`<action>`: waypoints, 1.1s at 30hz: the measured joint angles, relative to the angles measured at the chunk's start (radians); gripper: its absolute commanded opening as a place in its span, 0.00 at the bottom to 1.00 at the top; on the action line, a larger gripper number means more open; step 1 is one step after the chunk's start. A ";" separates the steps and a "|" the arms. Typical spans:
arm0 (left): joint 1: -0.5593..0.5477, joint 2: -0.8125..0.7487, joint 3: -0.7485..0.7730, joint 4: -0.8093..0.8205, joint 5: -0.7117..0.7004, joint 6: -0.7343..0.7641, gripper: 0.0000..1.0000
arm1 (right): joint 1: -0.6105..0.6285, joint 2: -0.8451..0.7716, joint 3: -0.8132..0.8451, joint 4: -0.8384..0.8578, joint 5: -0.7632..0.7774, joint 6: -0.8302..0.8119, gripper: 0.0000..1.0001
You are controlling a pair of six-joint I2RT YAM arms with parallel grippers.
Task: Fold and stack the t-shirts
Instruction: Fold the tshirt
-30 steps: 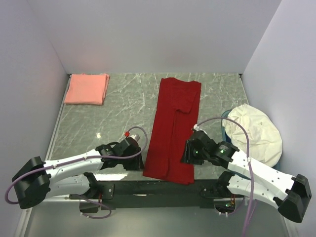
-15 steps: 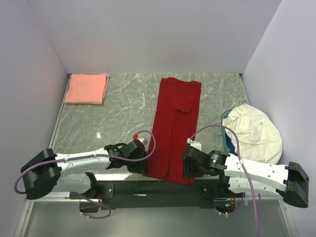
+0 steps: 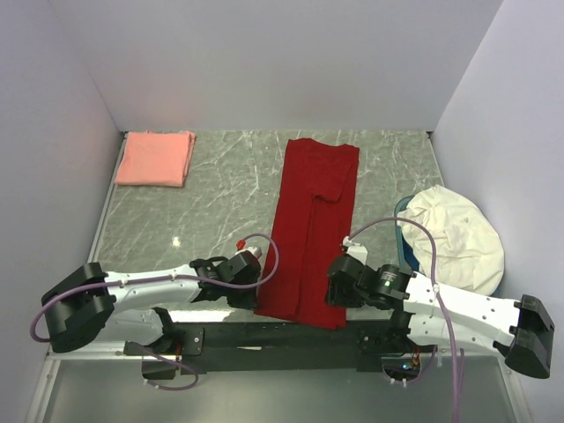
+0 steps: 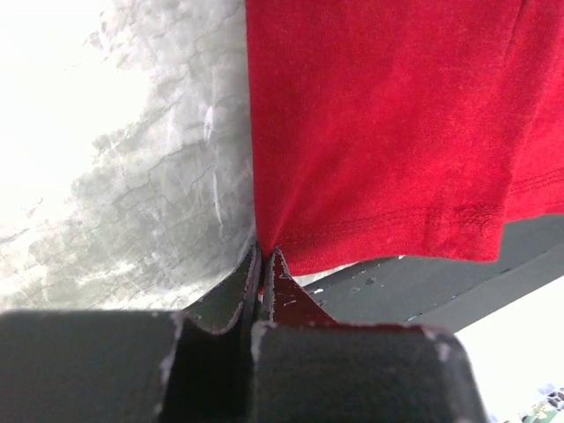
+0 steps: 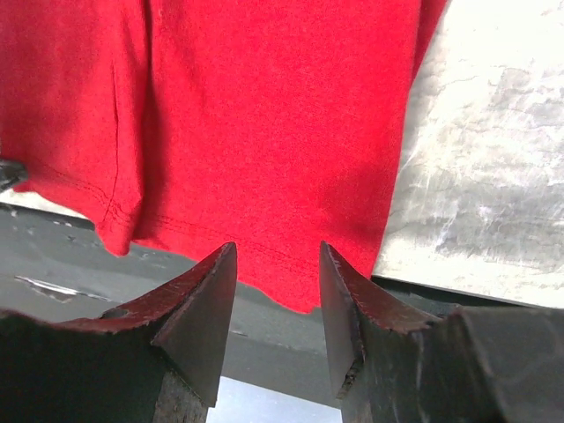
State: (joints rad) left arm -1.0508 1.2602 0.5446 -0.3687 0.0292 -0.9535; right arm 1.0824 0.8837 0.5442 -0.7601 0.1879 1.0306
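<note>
The deep red t-shirt [image 3: 310,225] lies as a long folded strip down the middle of the table, its hem over the near edge. My left gripper [image 3: 256,298] is shut on its near left hem corner [image 4: 264,242]. My right gripper [image 3: 333,298] is open at the near right hem corner; its fingers straddle the hem [image 5: 282,256] without touching. The salmon-pink t-shirt [image 3: 155,159] lies folded at the far left corner.
A cream cloth heap [image 3: 454,236] sits in a blue basket at the right edge. A black rail [image 3: 282,335] runs along the table's near edge. White walls close in the left, back and right.
Both grippers have come down and inward to the red shirt's near hem corners. The left one has closed on its corner.
</note>
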 measured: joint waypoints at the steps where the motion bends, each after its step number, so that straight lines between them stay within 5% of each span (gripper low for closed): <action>1: 0.000 -0.011 -0.009 0.004 0.000 -0.006 0.01 | -0.006 -0.005 0.000 0.000 -0.002 -0.001 0.49; 12: 0.000 -0.111 -0.093 0.029 0.014 -0.066 0.01 | 0.050 -0.054 -0.010 -0.048 -0.085 -0.011 0.44; 23: 0.000 -0.225 -0.099 -0.041 -0.011 -0.079 0.43 | 0.175 0.093 0.100 -0.044 -0.036 0.009 0.41; 28: 0.000 -0.302 -0.023 -0.120 -0.064 -0.051 0.50 | 0.187 0.115 0.111 -0.017 0.012 0.041 0.42; 33: -0.037 -0.217 0.091 -0.080 -0.079 -0.008 0.52 | 0.160 -0.086 0.104 -0.041 0.076 0.102 0.42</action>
State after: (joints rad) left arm -1.0878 1.0431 0.6357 -0.4484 -0.0502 -0.9611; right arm 1.2423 0.7979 0.6479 -0.8013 0.2638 1.1328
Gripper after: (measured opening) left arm 0.517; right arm 0.418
